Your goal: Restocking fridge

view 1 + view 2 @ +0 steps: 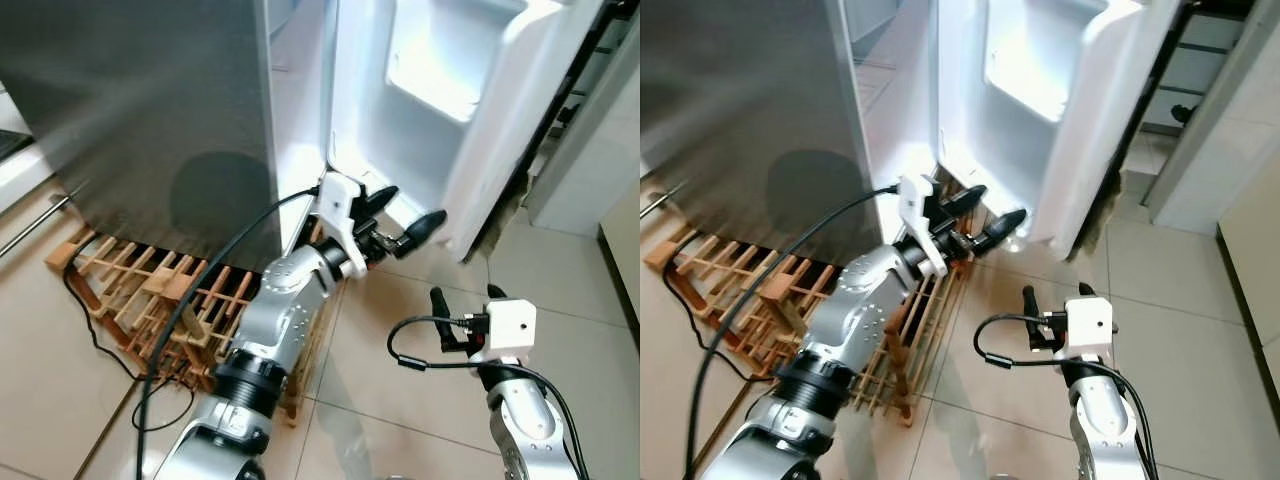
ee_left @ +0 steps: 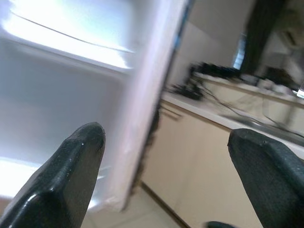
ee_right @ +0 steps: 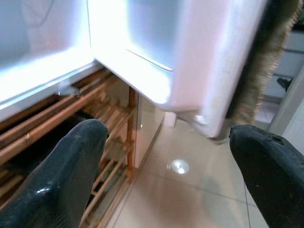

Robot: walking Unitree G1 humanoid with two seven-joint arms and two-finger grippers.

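The tall fridge with a brushed grey steel side (image 1: pixel 150 110) stands upright ahead of the robot, its long axis vertical, resting on a low slatted wooden rack (image 1: pixel 150 300) on the beige tiled floor (image 1: pixel 400 330); its one white door (image 1: pixel 470 120) hangs open, swung out to the robot's right, the moulded white inner face with one door shelf turned toward the camera and brightly lit; the door's dark, frayed-looking seal edge (image 1: pixel 520 190) runs down its outer side. The left pincer (image 1: pixel 400 215) is raised at the bottom corner of the open door, near its lower edge, its two black fingers spread wide apart and holding nothing; in the left wrist view the fingers (image 2: pixel 71 166) frame the door's edge, with a blurred cream worktop (image 2: pixel 228 118) beyond. The right pincer (image 1: pixel 466 305) is lower, over the floor tiles below the door, fingers likewise wide apart and empty. One black cable (image 1: pixel 100 345) trails across the rack. No writing is legible.
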